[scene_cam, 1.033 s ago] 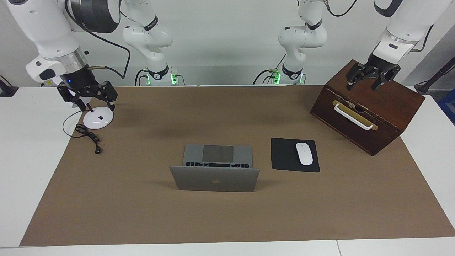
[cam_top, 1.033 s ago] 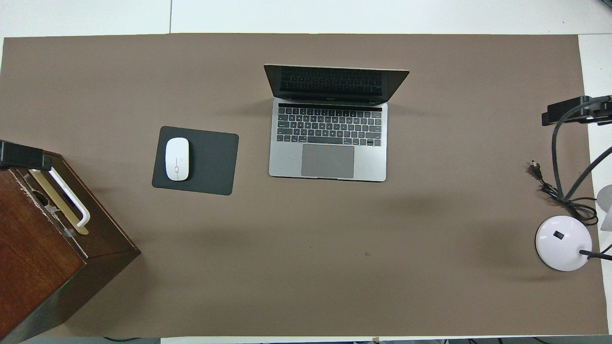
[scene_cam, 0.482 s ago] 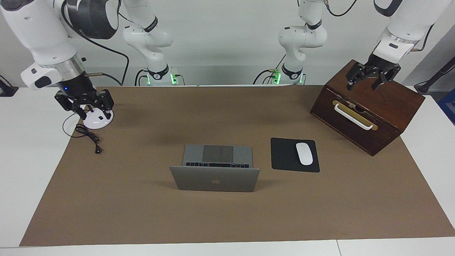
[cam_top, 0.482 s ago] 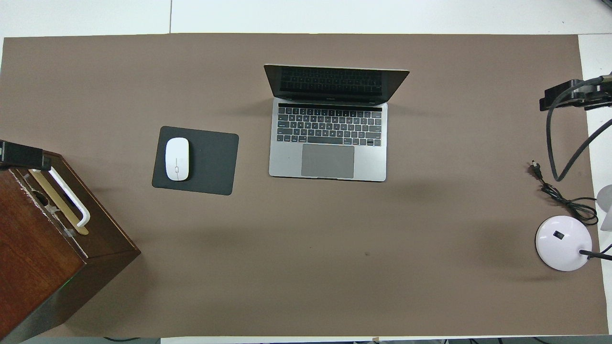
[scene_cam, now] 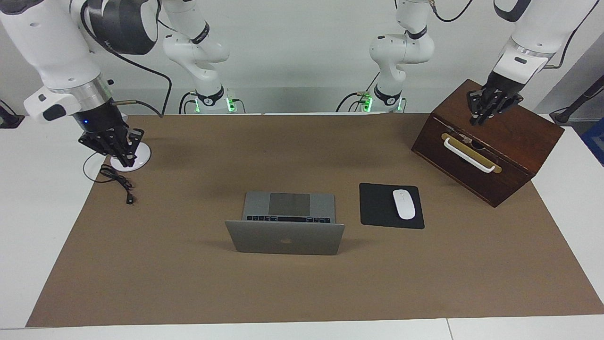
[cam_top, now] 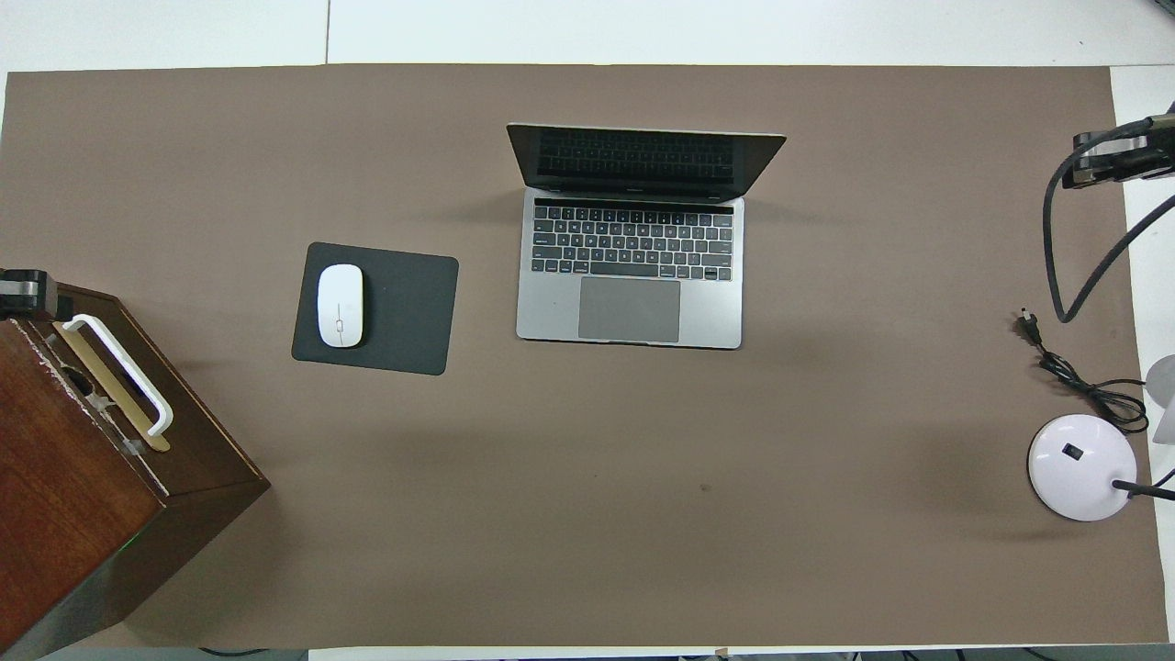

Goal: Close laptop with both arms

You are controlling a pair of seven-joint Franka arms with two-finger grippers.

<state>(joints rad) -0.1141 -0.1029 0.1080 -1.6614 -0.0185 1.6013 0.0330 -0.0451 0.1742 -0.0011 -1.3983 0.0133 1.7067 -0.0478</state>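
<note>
Open laptop point(scene_cam: 285, 225) mid-mat; left gripper point(scene_cam: 482, 112) pinched shut over wooden box point(scene_cam: 500, 156), right gripper point(scene_cam: 123, 156) pinched shut over mat's right side.

Two white jointed arms point(scene_cam: 61, 52) with silver wrist rings, black cables, green-lit bases and small black grippers point(scene_cam: 490, 105).

White mouse point(cam_top: 340, 306) on black pad point(cam_top: 404, 310); wooden box point(scene_cam: 500, 141).
</note>
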